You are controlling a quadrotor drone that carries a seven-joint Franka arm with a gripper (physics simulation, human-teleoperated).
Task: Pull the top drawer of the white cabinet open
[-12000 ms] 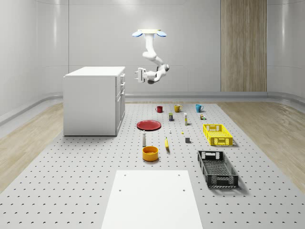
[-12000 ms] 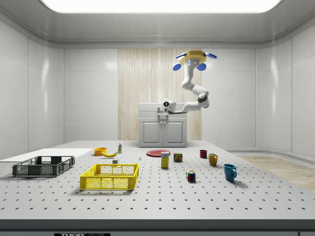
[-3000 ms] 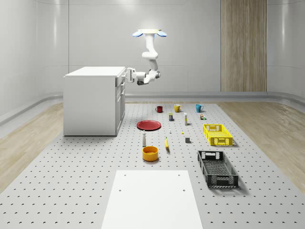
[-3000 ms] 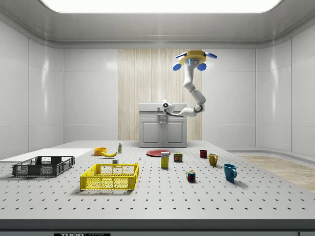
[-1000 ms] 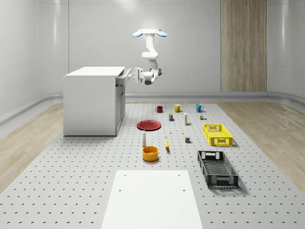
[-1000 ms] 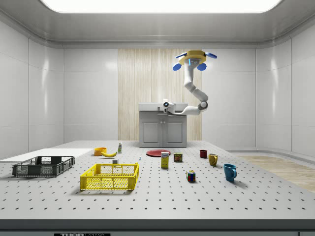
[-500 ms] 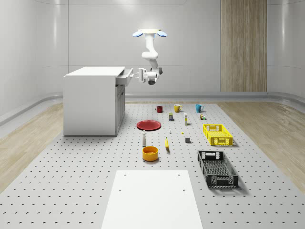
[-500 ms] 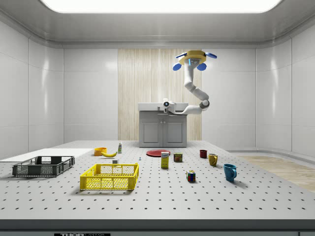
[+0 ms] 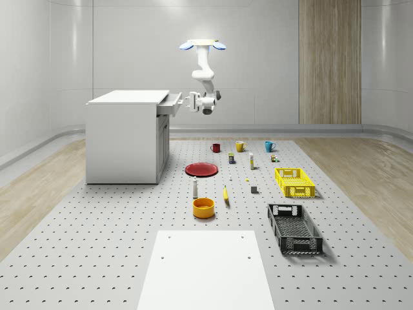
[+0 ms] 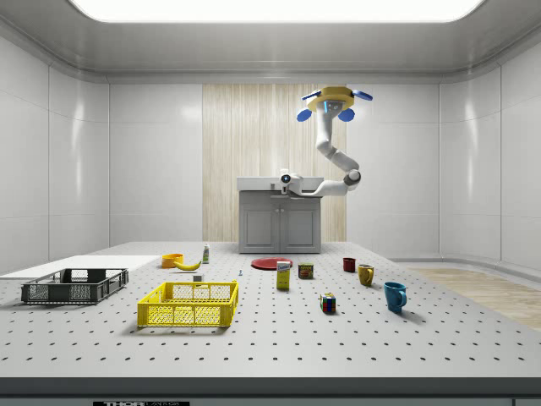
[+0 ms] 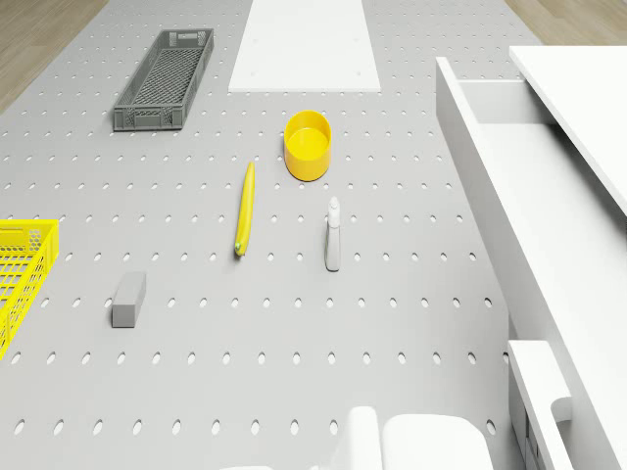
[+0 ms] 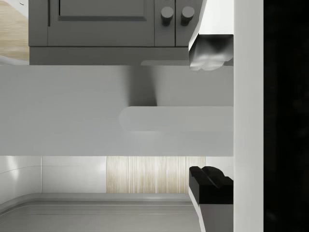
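Note:
The white cabinet [image 9: 122, 139] stands at the whole-scene view's left, and its top drawer [image 9: 171, 103] juts out from the front. The drone [image 9: 202, 44] hovers high in front of the cabinet, over the mat near the red plate. Its arm bends down to drawer height, and the gripper [image 9: 188, 103] is at the drawer's front. In the wrist view the gripper [image 12: 210, 118] is open, one fingertip [image 12: 207, 53] on each side of the pale handle bar [image 12: 164, 118], apart from it. The drone view looks down into the open drawer [image 11: 519, 186].
On the mat in front of the cabinet lie a red plate [image 9: 202, 169], a small white bottle [image 9: 195, 188], a yellow bowl [image 9: 203, 207] and a banana [image 9: 226, 194]. Three mugs, a yellow crate [image 9: 295, 182] and a black crate [image 9: 295, 228] sit further right.
The gripper went from free air to the drawer front, then drew back to the whole-scene view's right with the drawer sliding out. In the last half second the drawer has slid a little further out.

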